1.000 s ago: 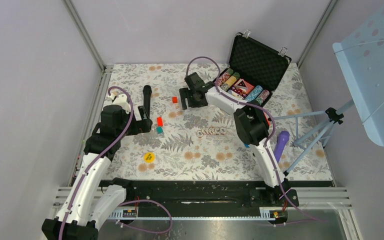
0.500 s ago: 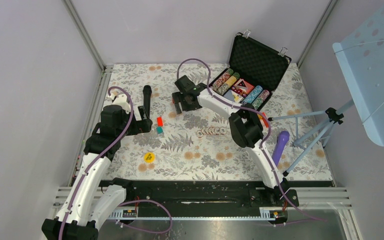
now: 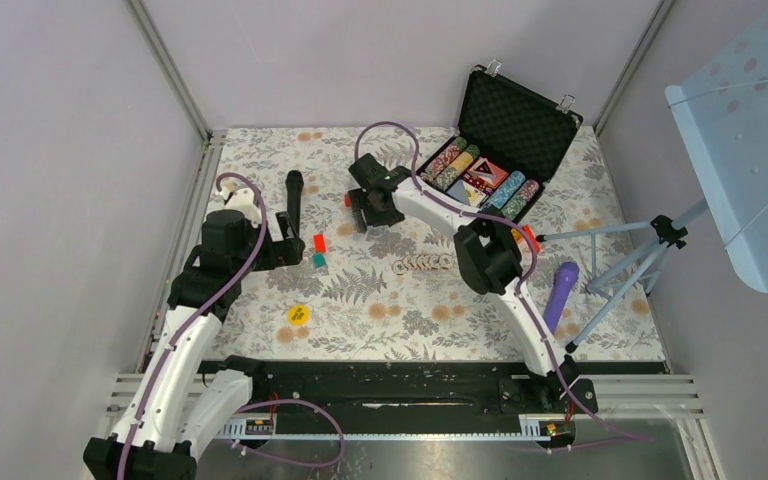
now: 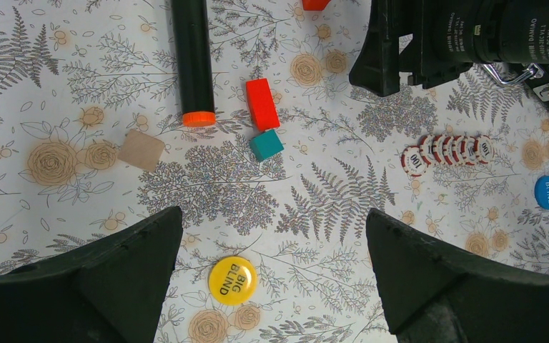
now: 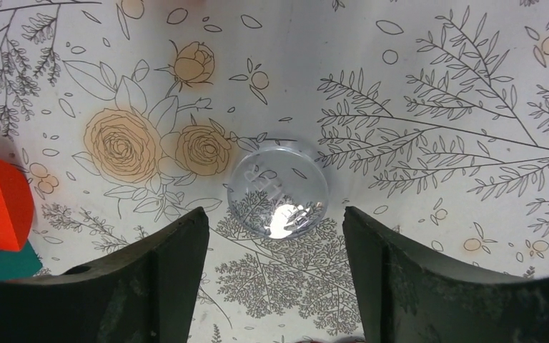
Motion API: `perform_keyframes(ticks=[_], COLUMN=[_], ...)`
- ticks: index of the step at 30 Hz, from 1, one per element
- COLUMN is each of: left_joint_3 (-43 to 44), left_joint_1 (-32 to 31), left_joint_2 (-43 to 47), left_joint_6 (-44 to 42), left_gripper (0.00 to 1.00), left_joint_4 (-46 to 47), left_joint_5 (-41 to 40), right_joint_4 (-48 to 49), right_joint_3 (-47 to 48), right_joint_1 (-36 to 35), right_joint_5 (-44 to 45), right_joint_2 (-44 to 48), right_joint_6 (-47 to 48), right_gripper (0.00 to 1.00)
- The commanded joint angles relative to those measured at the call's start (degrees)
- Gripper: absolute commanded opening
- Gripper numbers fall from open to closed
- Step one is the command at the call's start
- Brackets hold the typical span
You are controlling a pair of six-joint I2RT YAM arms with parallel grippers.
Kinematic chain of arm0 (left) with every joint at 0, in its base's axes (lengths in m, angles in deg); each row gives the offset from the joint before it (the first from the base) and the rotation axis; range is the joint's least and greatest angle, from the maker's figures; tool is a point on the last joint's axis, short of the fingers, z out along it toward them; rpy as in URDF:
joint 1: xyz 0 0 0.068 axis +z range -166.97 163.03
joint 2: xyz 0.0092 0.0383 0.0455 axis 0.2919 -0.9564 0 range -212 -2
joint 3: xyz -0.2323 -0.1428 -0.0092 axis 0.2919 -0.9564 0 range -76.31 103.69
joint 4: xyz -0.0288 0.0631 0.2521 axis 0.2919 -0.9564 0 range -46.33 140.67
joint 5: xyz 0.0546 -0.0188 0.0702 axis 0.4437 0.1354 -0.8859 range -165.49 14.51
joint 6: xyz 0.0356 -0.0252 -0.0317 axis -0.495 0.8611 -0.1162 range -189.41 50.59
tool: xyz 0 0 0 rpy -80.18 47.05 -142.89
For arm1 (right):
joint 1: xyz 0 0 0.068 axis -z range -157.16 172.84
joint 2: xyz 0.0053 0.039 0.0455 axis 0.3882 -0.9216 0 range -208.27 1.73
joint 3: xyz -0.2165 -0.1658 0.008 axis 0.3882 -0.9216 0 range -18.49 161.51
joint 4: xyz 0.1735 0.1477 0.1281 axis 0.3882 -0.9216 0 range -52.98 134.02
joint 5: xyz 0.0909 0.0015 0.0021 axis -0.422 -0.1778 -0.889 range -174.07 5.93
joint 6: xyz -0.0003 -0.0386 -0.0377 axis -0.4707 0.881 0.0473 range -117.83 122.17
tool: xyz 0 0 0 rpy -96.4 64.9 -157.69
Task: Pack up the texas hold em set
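The black briefcase (image 3: 516,122) stands open at the back right, with rows of striped chips (image 3: 454,163) and card decks in its foam tray. A row of red-and-white chips (image 3: 422,263) lies on the mat and also shows in the left wrist view (image 4: 449,150). The yellow BIG BLIND button (image 4: 232,280) lies below my open, empty left gripper (image 4: 273,236), nearer its left finger; it shows in the top view too (image 3: 299,314). A blue SMALL BLIND button (image 4: 548,191) lies to the right. My right gripper (image 5: 275,243) is open, just short of a clear round button (image 5: 277,188).
A black microphone with an orange end (image 4: 191,61), a red block (image 4: 262,103), a teal block (image 4: 266,144) and a tan block (image 4: 141,149) lie mid-left. Another red block (image 3: 347,200) sits by the right gripper (image 3: 368,207). A purple object (image 3: 563,289) and a tripod (image 3: 610,262) stand at the right.
My right gripper has moved only slightly, close to the clear button. The left arm has not moved.
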Motion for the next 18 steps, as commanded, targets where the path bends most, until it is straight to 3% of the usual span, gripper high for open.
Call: perform_keyframes(ticks=[1,18], left_joint_3=[0.02,0.01], left_joint_1=[0.01,0.04], left_joint_2=[0.56,0.64], left_joint_6=[-0.64,-0.64], left_gripper=[0.99,0.99], left_joint_4=[1.50,1.50], left_joint_5=[1.05,1.08], right_joint_4=[-1.33,-1.37], right_joint_3=[2.69,1.62], right_joint_1=[-0.42,-0.58], right_joint_5=[-0.81,4.76], right_joint_2=[-1.43,-1.25], right_joint_6=[-0.95,-6.92], right_gripper=[0.74,0.59])
